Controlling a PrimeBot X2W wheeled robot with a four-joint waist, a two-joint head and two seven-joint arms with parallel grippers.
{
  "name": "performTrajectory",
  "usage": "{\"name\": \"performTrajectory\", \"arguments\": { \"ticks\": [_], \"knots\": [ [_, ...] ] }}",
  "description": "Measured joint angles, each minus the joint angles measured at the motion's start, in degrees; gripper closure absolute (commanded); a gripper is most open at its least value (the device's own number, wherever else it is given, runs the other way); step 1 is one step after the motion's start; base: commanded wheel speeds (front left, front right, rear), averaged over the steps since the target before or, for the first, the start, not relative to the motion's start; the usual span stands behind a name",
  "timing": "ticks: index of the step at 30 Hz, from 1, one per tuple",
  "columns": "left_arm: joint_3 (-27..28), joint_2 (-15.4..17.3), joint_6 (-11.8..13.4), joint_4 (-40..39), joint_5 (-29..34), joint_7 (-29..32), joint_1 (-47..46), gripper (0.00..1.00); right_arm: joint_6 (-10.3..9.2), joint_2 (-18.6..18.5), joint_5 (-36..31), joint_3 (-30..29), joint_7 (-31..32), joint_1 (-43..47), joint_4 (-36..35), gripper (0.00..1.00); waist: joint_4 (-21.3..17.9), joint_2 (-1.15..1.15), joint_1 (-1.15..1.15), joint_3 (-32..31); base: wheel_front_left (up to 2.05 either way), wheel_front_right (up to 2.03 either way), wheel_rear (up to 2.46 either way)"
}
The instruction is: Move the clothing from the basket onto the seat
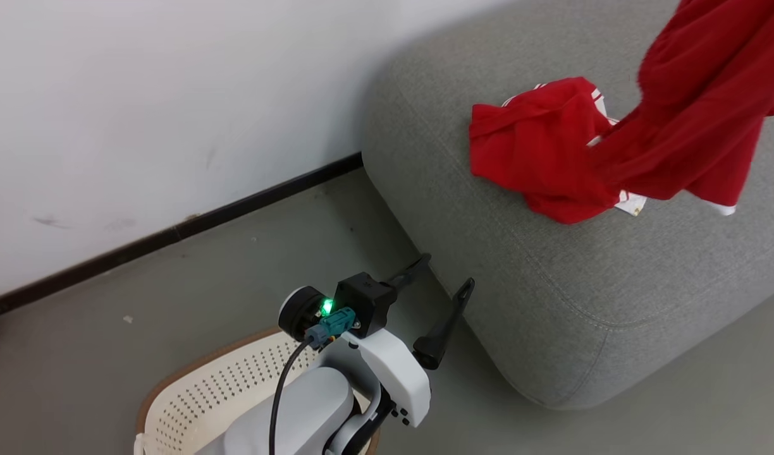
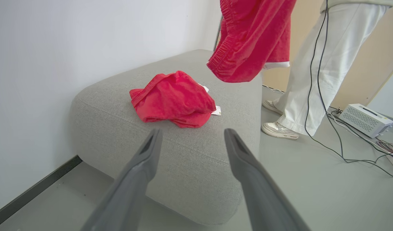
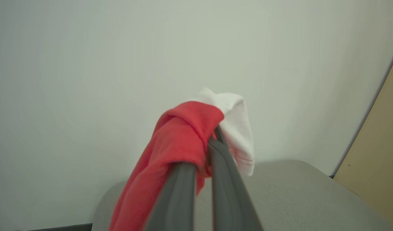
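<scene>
Your right gripper (image 3: 212,138) is clamped on a red garment (image 1: 697,114) dangling at the upper right above the seat (image 1: 551,284), where a second garment (image 1: 532,151) lies. Let go too near its edge, which I can't quite see there, and it may slide off. Your left gripper (image 1: 446,272) hangs spread and empty beside the basket (image 1: 222,385).

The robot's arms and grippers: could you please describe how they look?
The left arm is a smooth white-grey shell with a black wrist block, green light, teal connector and black cable. The left gripper and right gripper each have two long, dark grey, tapering fingers.
</scene>
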Motion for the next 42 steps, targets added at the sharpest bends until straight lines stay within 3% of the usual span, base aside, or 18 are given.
{"name": "performTrajectory", "arguments": {
  "ticks": [19,27,42],
  "knots": [
    [-2.8,1.2,1.3,-4.0,4.6,3.9,-5.5,0.0,0.0,-3.8,-4.8,-4.2,0.4,-10.4,11.7,1.0,4.4,0.0,0.0,9.7,0.0,0.0,0.0],
    [-3.8,0.9,1.3,-5.2,5.9,5.8,-8.8,0.0,0.0,-4.5,-8.9,-4.5,-3.0,-11.7,15.2,1.0,6.3,0.0,0.0,13.8,0.0,0.0,0.0],
    [-5.4,0.6,1.2,-5.3,7.5,8.0,-12.3,0.0,0.01,4.3,-11.3,-4.2,-7.2,-4.3,25.7,1.0,8.7,0.0,0.0,19.6,0.0,0.0,0.0]
  ]
}}
